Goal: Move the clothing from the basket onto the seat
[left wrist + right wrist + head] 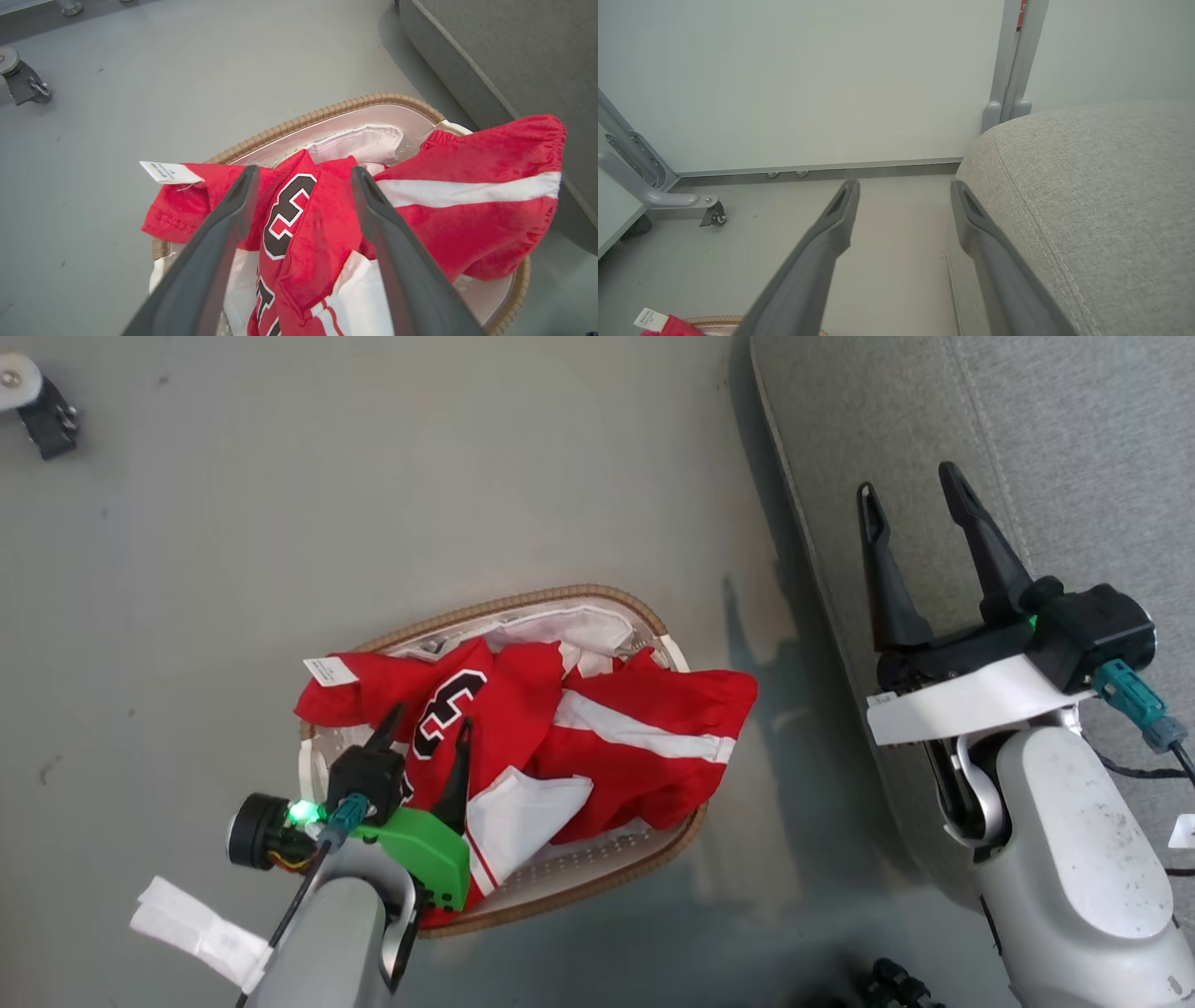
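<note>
Plainly, the left gripper (429,717), jaws spread, empty, hovers above the red white-striped clothing (644,756) in the oval brown-rimmed white basket (560,595) (right gripper (908,481), equally spread, at the grey woven seat (1074,448) edge).

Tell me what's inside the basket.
Red clothing fills the basket, one piece draping over its rim. White liner shows at the far end. Whatever lies beneath the clothing is covered.

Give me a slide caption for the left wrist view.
Open left gripper poised over red clothing heaped in the basket, seat beside it.
</note>
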